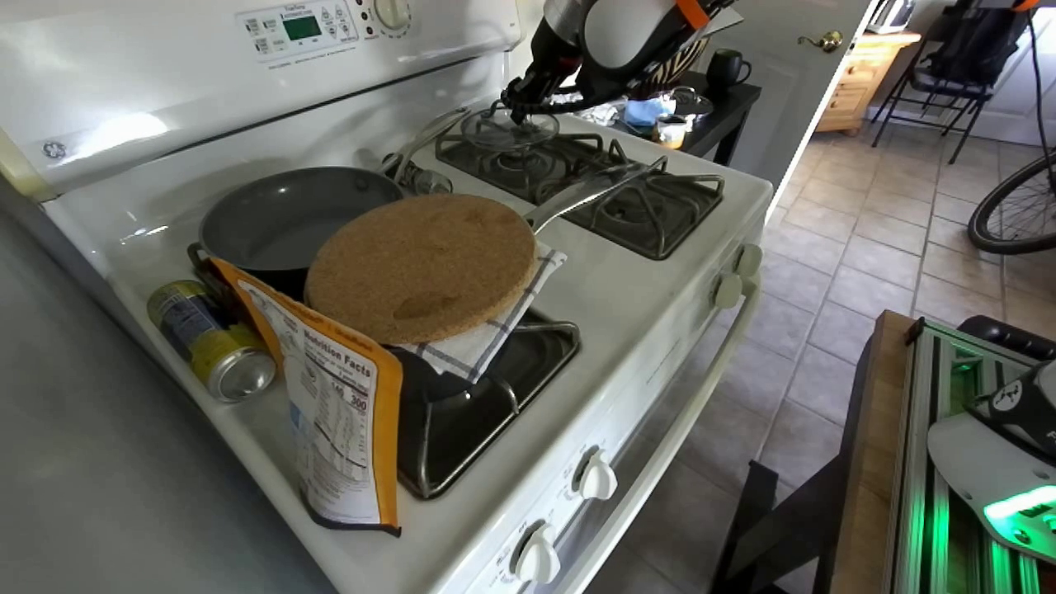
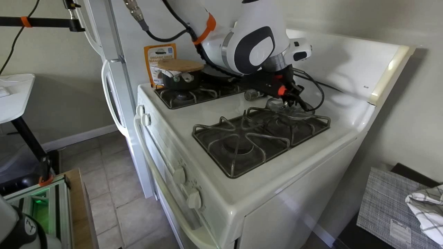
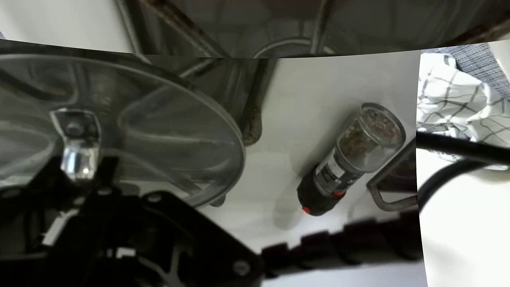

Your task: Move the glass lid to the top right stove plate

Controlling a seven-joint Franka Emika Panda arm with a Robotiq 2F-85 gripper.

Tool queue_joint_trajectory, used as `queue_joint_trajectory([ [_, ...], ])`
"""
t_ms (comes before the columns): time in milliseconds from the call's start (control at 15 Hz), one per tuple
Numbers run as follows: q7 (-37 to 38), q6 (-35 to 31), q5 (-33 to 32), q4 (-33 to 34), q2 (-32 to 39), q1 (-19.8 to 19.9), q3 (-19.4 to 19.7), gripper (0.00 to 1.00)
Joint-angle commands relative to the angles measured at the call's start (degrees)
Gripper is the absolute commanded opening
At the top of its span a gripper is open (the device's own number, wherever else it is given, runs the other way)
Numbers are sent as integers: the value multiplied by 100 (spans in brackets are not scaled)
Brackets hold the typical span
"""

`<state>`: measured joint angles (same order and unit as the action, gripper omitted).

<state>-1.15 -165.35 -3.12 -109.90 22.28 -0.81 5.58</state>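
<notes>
The glass lid (image 1: 487, 134) is round and clear, with a shiny metal handle on top. It is at the back burner (image 1: 520, 168) of the right-hand grate, also in an exterior view (image 2: 297, 113). I cannot tell whether it rests fully on the grate or hovers just above it. My gripper (image 1: 516, 111) points down at the lid's middle. In the wrist view, the dark fingertips (image 3: 81, 172) sit close on both sides of the lid's (image 3: 175, 135) metal handle and appear shut on it. The handle's lower part is partly hidden by the fingers.
A spice grinder (image 3: 346, 147) lies on the white stove top beside the lid. A grey frying pan (image 1: 289, 214), a cork disc (image 1: 429, 264) on a pot, a can (image 1: 210, 342) and an orange-edged bag (image 1: 346, 412) stand on the other half. The stove's back panel (image 2: 346, 65) rises behind.
</notes>
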Motion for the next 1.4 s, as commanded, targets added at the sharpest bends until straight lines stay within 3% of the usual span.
queue_joint_trajectory([
  [0, 221, -34, -170, 172, 147, -74, 67, 3],
  [67, 224, -3, -158, 192, 160, -77, 58, 3],
  [133, 207, 34, -130, 203, 167, -63, 33, 38],
  [267, 187, 88, -98, 191, 165, -48, 5, 46],
  [467, 65, 387, 46, 60, -31, 48, -150, 69],
  [733, -39, 1036, 216, -471, -936, 177, -342, 99],
  [1000, -491, 2514, 686, -879, -2017, 323, -496, 100],
  [1133, -1571, 2966, 1434, -1086, -2563, 347, -580, 100],
  [1267, -2327, 3123, 1759, -1212, -2960, 199, -504, 100],
  [1333, -1704, 3002, 1412, -808, -2465, 199, -453, 100],
])
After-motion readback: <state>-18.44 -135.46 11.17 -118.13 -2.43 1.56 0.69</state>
